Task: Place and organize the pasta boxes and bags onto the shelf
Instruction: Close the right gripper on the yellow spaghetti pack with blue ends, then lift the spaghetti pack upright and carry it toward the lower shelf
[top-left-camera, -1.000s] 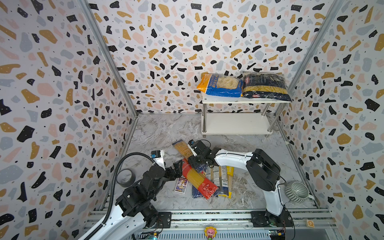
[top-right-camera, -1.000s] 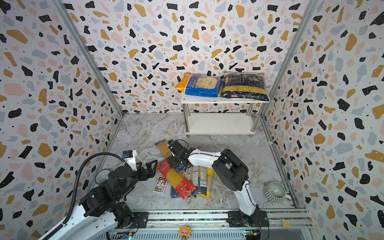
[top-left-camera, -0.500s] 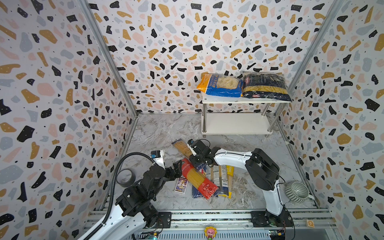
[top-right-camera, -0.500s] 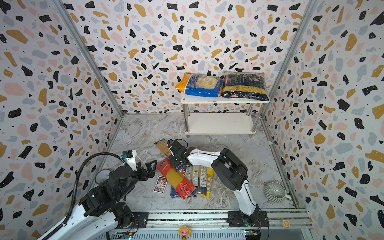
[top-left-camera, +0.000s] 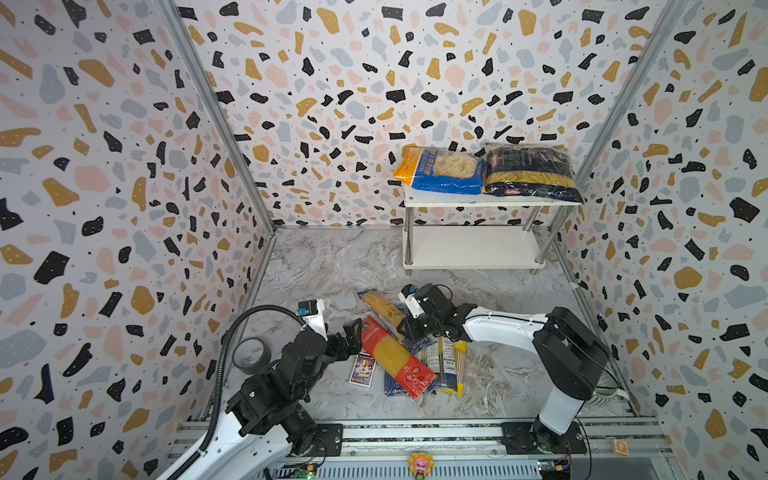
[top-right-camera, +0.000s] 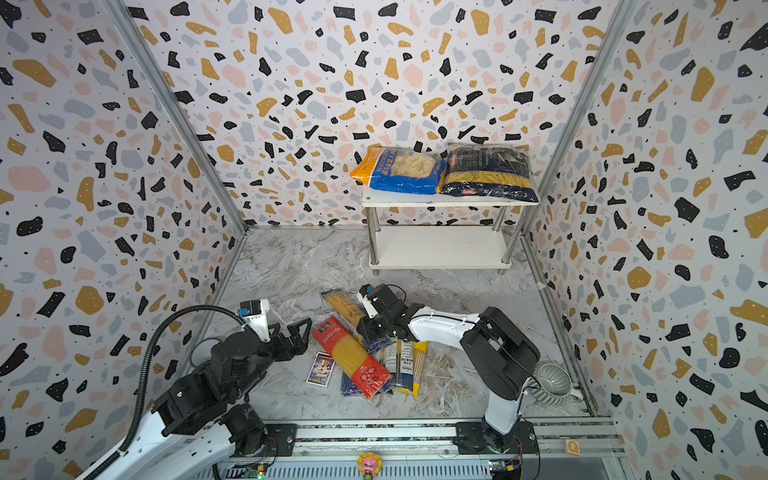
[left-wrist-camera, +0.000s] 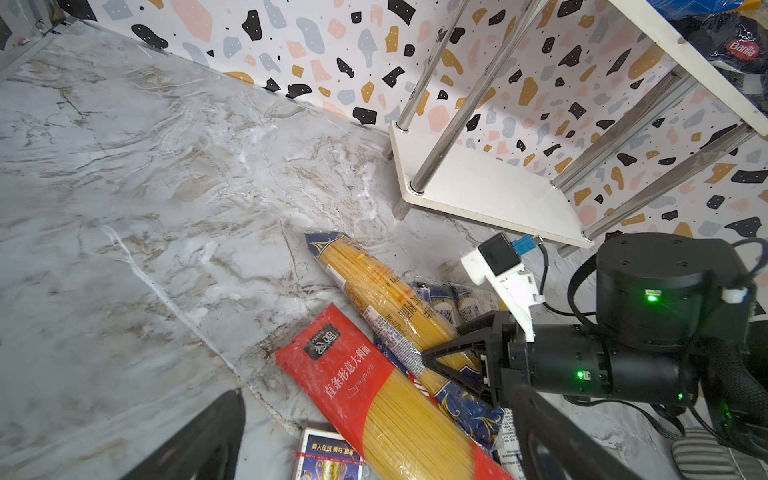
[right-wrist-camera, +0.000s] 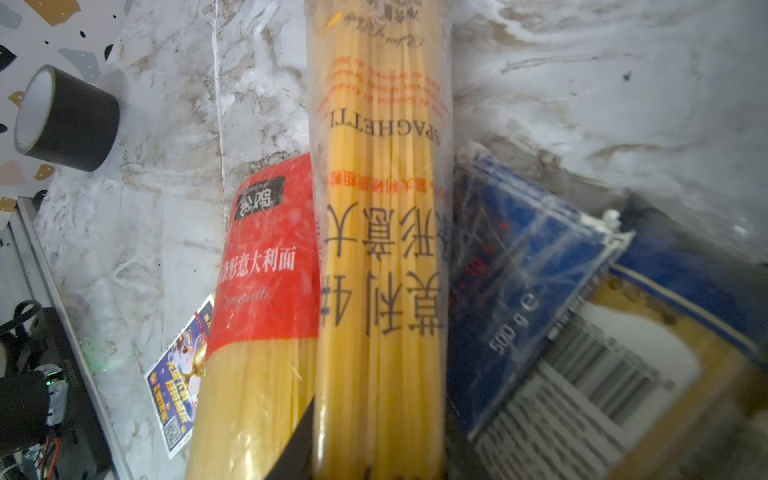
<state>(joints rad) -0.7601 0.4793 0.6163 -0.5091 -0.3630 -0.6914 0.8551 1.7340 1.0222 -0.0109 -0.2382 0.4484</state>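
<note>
The white shelf (top-left-camera: 469, 249) stands at the back right. On its top board lie a blue-orange bag (top-left-camera: 440, 170) and a dark navy bag (top-left-camera: 530, 174); its lower board is bare. Long spaghetti packs lie heaped on the floor in front. My right gripper (top-left-camera: 409, 328) (right-wrist-camera: 378, 457) is shut on the yellow spaghetti pack (top-left-camera: 384, 309) (left-wrist-camera: 386, 299), near its navy end. A red spaghetti pack (top-left-camera: 395, 359) (right-wrist-camera: 266, 266) lies beside it, over a blue pack (right-wrist-camera: 519, 257). My left gripper (top-left-camera: 351, 332) (left-wrist-camera: 374, 449) hangs open high up by the red pack's end, holding nothing.
A grey tape roll (top-left-camera: 250, 353) sits at the left wall beside my left arm. A small purple card (top-left-camera: 362, 370) lies next to the red pack. A ribbed grey cup (top-right-camera: 552, 384) sits at the right wall behind my right arm. A metal rail (top-left-camera: 415, 432) runs along the front.
My right gripper has closed onto the yellow spaghetti pack. The left arm and the other packs have not moved.
</note>
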